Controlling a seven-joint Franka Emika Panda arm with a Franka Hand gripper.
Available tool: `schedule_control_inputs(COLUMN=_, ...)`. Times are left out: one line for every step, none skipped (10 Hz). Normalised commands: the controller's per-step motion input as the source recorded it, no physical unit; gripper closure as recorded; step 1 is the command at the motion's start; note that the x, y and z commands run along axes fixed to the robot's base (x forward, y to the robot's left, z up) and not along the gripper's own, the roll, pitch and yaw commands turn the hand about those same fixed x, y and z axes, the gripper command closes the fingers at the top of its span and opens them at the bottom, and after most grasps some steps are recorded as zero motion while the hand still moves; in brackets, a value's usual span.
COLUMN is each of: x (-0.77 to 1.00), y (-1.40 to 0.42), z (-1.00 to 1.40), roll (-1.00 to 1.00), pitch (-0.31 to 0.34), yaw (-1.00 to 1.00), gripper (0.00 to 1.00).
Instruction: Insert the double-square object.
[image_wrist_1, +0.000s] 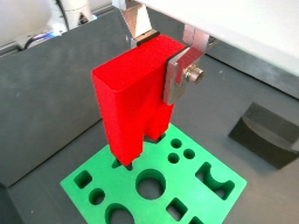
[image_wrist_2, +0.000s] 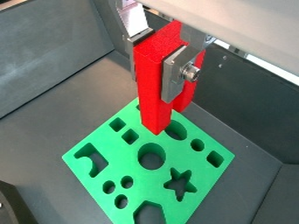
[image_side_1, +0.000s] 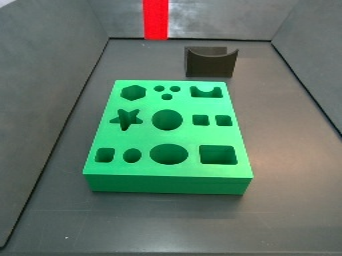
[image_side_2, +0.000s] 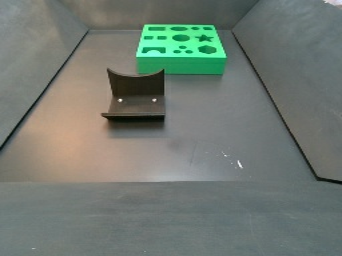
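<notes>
My gripper (image_wrist_1: 158, 57) is shut on the double-square object (image_wrist_1: 131, 96), a tall bright red block, gripped near its upper end between the silver fingers (image_wrist_1: 180, 77). The block hangs upright, with its two square prongs pointing down above the green board (image_wrist_1: 176, 194). Both wrist views show this grip (image_wrist_2: 158, 57) on the red block (image_wrist_2: 155, 87) over the board (image_wrist_2: 122, 162). In a side view only the block's lower end (image_side_1: 156, 18) shows, well above the board (image_side_1: 174, 176). The board also shows far back in a side view (image_side_2: 181, 62), where the gripper is out of view.
A dark grey fixture with a curved top (image_side_1: 210, 62) stands on the dark floor beyond the board; it also shows in a side view (image_side_2: 134, 95) and a wrist view (image_wrist_1: 268, 131). Grey walls enclose the floor.
</notes>
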Motion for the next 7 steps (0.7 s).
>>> schedule_control_inputs(x=0.34, y=0.0, z=-0.77, roll=0.0, pitch=-0.066, yaw=-0.76, gripper=1.0)
schedule_control_inputs(x=0.37, y=-0.01, z=-0.81, roll=0.0, pitch=-0.027, yaw=-0.75, gripper=1.0)
schedule_control_inputs(x=0.39, y=-0.01, z=-0.77, roll=0.0, pitch=-0.016, yaw=-0.73, gripper=1.0)
schedule_control_inputs(x=0.41, y=-0.01, z=-0.75, roll=0.0, pitch=-0.013, yaw=-0.72, gripper=1.0)
schedule_control_inputs(x=0.39, y=-0.01, z=-0.74, roll=0.0, pitch=-0.011, yaw=-0.73, gripper=1.0)
schedule_control_inputs(x=0.37, y=0.0, z=-0.71, roll=-0.01, pitch=-0.004, yaw=-0.77, gripper=1.0)
schedule_control_inputs(x=0.39, y=0.0, z=-0.61, roll=-0.02, pitch=0.0, yaw=-0.78, gripper=1.0)
